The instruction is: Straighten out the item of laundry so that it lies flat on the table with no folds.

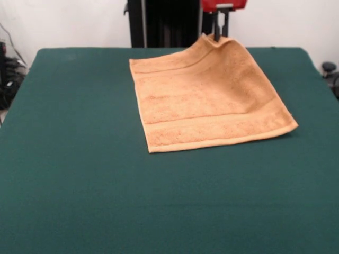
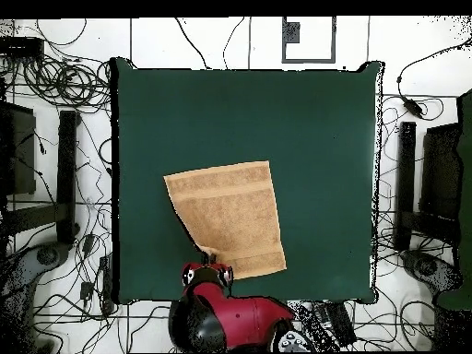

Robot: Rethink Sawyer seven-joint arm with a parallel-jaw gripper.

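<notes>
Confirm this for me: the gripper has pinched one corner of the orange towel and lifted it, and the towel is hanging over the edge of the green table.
Not quite. The gripper does pinch a raised corner of the towel, but the towel lies wholly on the table, inside its edges. The overhead view shows this.

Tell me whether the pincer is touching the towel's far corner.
Touching. In the front view the pincer pinches the orange towel at its raised far corner, which is lifted off the green table.

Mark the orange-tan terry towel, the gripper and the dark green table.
Orange-tan terry towel [image 1: 206, 100], front view: middle of the cloth.
Gripper [image 1: 221, 36], front view: fingertips at the raised corner.
Dark green table [image 2: 230, 111], overhead view: bare felt.
</notes>
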